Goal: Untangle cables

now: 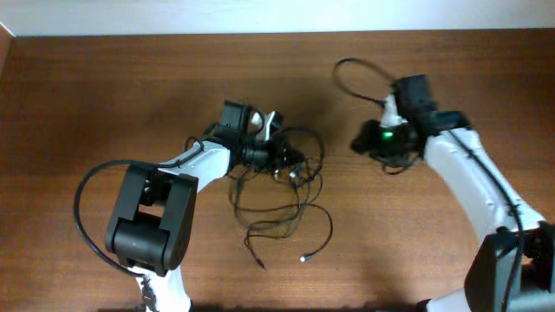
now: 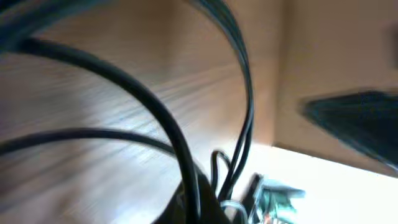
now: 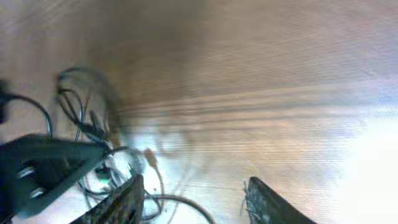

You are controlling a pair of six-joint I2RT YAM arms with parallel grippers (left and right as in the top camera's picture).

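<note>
Anchor the cables (image 1: pixel 295 173) knotted on the worktop (image 1: pixel 95 95) with the left gripper (image 1: pixel 267 152), jaws shut on a strand. Bring in the right gripper (image 3: pixel 196 205), jaws apart and empty, pinch one loose loop, draw outward slowly.

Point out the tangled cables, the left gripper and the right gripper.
cables (image 1: pixel 293 169), overhead view, on the dense knot.
left gripper (image 1: pixel 279 158), overhead view, at its tips in the tangle.
right gripper (image 3: pixel 194 202), right wrist view, midway between its open fingers.
</note>
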